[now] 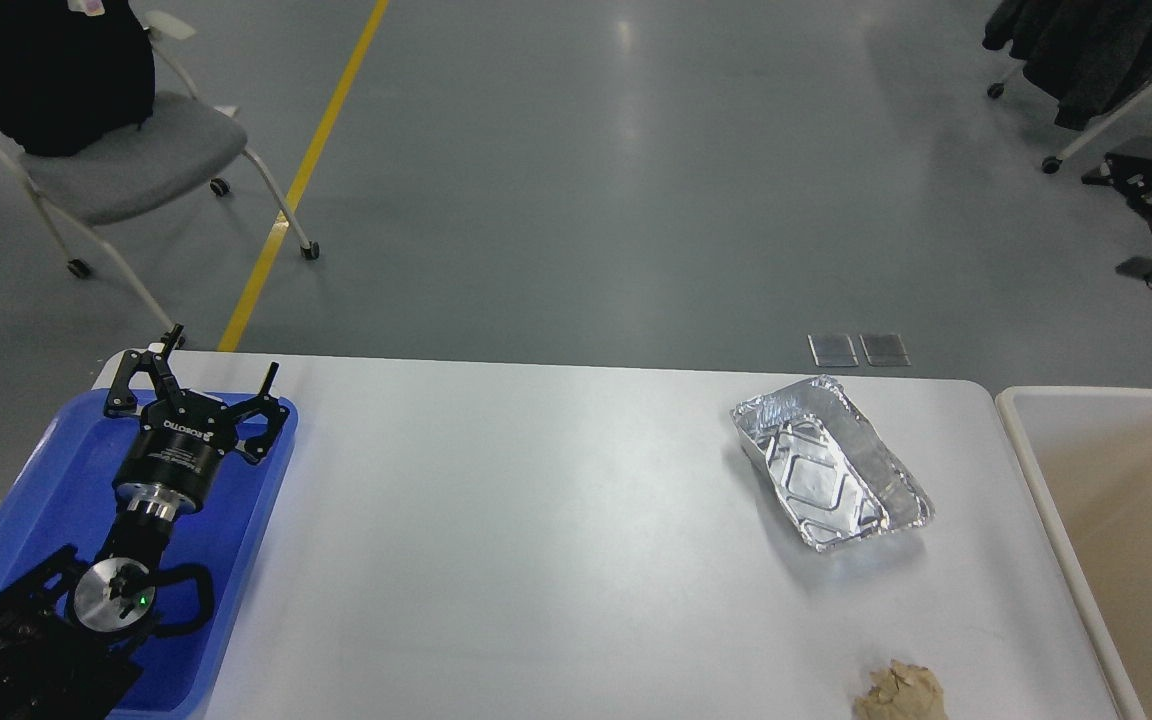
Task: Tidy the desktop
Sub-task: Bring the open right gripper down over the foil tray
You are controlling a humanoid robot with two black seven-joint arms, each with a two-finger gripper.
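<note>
Grey floor is seen behind the white worktop [536, 520], which fills the lower view. Beige bin [1116, 520] flanks its right edge, blue tray [256, 500] its left. Left pincer [219, 372] is spread above the tray. Foil pan [831, 462] and crumpled paper [899, 692] are scattered right; middle's bare.

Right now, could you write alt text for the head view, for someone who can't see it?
A white desktop holds an empty foil container and a crumpled brown paper wad on the right. On the left, the robot's left pincer hangs open over a blue tray. A beige bin stands at the right edge.
</note>
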